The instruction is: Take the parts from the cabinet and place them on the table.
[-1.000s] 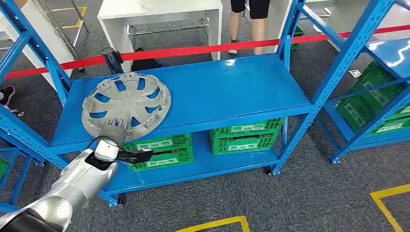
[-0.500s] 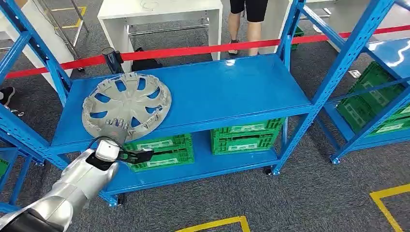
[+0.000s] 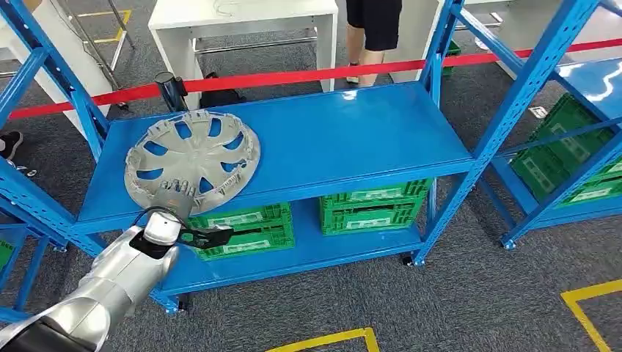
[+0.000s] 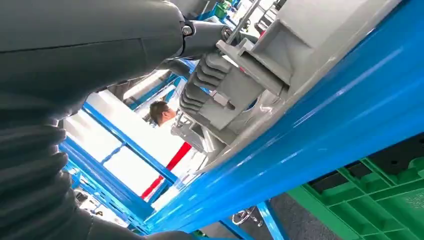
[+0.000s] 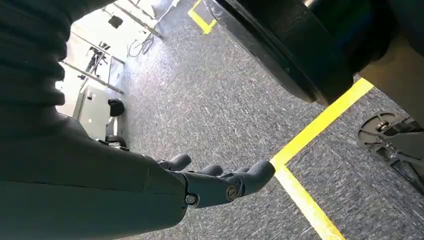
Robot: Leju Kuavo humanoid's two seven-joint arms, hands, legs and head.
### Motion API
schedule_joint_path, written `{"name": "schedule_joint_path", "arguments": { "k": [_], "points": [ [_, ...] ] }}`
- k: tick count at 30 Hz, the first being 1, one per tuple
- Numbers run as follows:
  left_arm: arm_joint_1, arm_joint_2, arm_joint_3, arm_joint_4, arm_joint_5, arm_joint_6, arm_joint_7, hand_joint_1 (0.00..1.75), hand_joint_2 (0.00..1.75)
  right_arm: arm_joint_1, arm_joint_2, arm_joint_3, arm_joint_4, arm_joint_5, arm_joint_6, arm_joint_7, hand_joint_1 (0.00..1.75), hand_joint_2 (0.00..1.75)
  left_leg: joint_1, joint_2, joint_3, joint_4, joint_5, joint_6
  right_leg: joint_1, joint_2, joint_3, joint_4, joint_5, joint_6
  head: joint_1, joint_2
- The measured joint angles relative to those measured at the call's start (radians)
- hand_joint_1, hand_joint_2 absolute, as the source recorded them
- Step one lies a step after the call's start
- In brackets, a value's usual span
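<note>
Item: grey plastic wheel cover with curved spokes (image 3: 192,162), lying on the left part of the upper blue metal shelf (image 3: 352,139) of the open rack, its near rim jutting over the shelf's front edge. In the left wrist view the cover's ribbed underside (image 4: 235,85) sits against the shelf lip.

Left hand (image 3: 176,220): at the cover's near rim, at the shelf's front edge, the silver arm reaching up from below. A dark finger (image 4: 200,35) lies against the cover's rim; whether the hand actually grips it cannot be told.

Right hand (image 5: 215,182): hanging above the grey carpeted floor (image 5: 210,100), fingers stretched out and apart, holding nothing. A yellow floor line (image 5: 320,125) runs below it.

Lower shelf: two stacks of two green plastic crates (image 3: 374,205) side by side.

Behind the rack: a red barrier tape (image 3: 293,75), a white table (image 3: 242,22), and a person's legs (image 3: 370,37) in dark shorts beside it.

To the right: a second blue rack with further green crates (image 3: 568,150).
</note>
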Motion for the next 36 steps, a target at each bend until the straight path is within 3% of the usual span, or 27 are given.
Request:
{"name": "schedule_joint_path", "arguments": {
  "k": [2,3,4,5,6,20,36],
  "points": [
    [0.0,0.0,0.0,0.0,0.0,0.0,0.0,0.1,1.75,0.0,0.0,0.0,0.0,0.0,0.0,0.0,0.0,1.75,0.0,0.0,0.0,0.0,0.0,0.0,0.0,0.0,0.0,0.0,0.0,0.0,0.0,0.0],
    [0.0,0.0,0.0,0.0,0.0,0.0,0.0,0.68,1.75,0.0,0.0,0.0,0.0,0.0,0.0,-0.001,0.0,1.75,0.0,0.0,0.0,0.0,0.0,0.0,0.0,0.0,0.0,0.0,0.0,0.0,0.0,0.0],
    [0.0,0.0,0.0,0.0,0.0,-0.001,0.0,1.75,1.75,0.0,0.0,0.0,0.0,0.0,0.0,-0.001,0.0,1.75,0.0,0.0,0.0,0.0,0.0,0.0,0.0,0.0,0.0,0.0,0.0,0.0,0.0,0.0],
    [0.0,0.0,0.0,0.0,0.0,-0.002,0.0,1.33,1.75,0.0,0.0,0.0,0.0,0.001,0.0,-0.001,0.0,1.75,0.0,0.0,0.0,0.0,0.0,0.0,0.0,0.0,0.0,0.0,0.0,0.0,0.0,0.0],
    [0.0,0.0,0.0,0.0,0.0,-0.003,0.0,0.02,1.75,0.0,0.0,0.0,0.0,0.002,0.0,-0.001,0.0,1.75,0.0,0.0,0.0,0.0,0.0,0.0,0.0,0.0,0.0,0.0,0.0,0.0,0.0,0.0],
    [-0.001,-0.001,0.0,0.0,-0.013,0.002,-0.008,0.0,1.75,0.0,0.0,-0.002,0.0,0.003,0.0,-0.001,0.0,1.75,0.0,0.0,0.001,0.0,0.0,0.0,0.0,0.0,0.001,-0.001,0.0,0.0,0.0,0.0],
    [0.004,-0.001,0.001,0.0,0.005,0.019,0.033,0.0,1.75,0.001,0.0,-0.017,0.0,0.012,0.0,-0.001,0.0,1.75,0.0,0.0,0.001,0.0,0.0,0.0,0.0,0.0,0.001,-0.001,0.0,0.0,0.0,0.0]
  ]
}}
